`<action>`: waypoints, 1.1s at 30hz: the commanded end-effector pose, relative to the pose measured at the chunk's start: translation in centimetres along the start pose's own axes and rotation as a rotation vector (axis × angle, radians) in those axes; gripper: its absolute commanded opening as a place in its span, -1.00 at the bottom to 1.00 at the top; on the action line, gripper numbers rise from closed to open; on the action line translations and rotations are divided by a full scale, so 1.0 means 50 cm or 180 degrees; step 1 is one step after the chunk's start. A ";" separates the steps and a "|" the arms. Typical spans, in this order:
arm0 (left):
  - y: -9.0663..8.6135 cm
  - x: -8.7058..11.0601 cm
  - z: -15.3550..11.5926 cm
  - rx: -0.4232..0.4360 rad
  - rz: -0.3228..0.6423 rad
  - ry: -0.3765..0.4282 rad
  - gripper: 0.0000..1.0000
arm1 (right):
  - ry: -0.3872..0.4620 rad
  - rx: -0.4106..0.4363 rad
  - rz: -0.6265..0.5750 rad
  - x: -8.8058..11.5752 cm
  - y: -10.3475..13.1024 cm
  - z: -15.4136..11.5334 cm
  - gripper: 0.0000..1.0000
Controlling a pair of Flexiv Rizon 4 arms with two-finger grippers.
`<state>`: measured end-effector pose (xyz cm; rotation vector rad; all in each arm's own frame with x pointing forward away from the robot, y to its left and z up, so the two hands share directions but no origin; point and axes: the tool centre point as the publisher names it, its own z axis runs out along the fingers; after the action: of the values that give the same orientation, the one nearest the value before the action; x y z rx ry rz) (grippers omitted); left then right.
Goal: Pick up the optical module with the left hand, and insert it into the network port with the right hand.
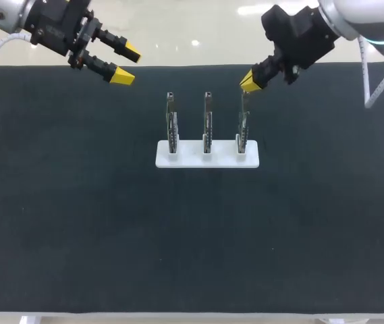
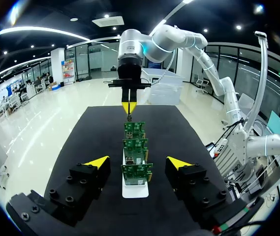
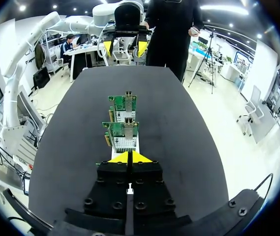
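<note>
Three green circuit boards stand upright in a row in a white holder [image 1: 188, 160] at the middle of the mat: left board [image 1: 171, 128], middle board [image 1: 207, 125], right board [image 1: 243, 125]. Each carries a metal port cage [image 3: 128, 129] along its top. My right gripper [image 1: 249, 82] is shut, its yellow tips just above the right board's top end; in its own view that gripper [image 3: 128, 157] hides the board under it. My left gripper [image 1: 127, 63] hangs open at the far left, above the mat's back edge. I cannot make out a loose optical module.
A black mat [image 1: 192, 236] covers the table up to its front edge. From the left wrist view the boards line up ahead of the open left gripper [image 2: 138, 162], with the right gripper [image 2: 128, 107] at the row's far end.
</note>
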<state>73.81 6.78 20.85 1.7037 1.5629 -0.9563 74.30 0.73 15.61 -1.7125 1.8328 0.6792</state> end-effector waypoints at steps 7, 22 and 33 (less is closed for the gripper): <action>0.002 -0.001 0.000 0.0005 -0.0004 0.0010 1.00 | -0.0056 0.0033 0.0002 0.011 0.002 0.019 -1.00; 0.002 -0.001 0.000 0.0005 -0.0004 0.0010 1.00 | -0.0081 0.0025 0.0001 0.021 0.000 0.035 -1.00; 0.002 -0.001 0.000 0.0005 -0.0004 0.0010 1.00 | 0.0018 0.0011 -0.0017 -0.026 -0.002 -0.020 -1.00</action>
<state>73.81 6.78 20.85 1.7038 1.5629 -0.9563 74.52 1.31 15.77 -1.7021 1.8147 0.6682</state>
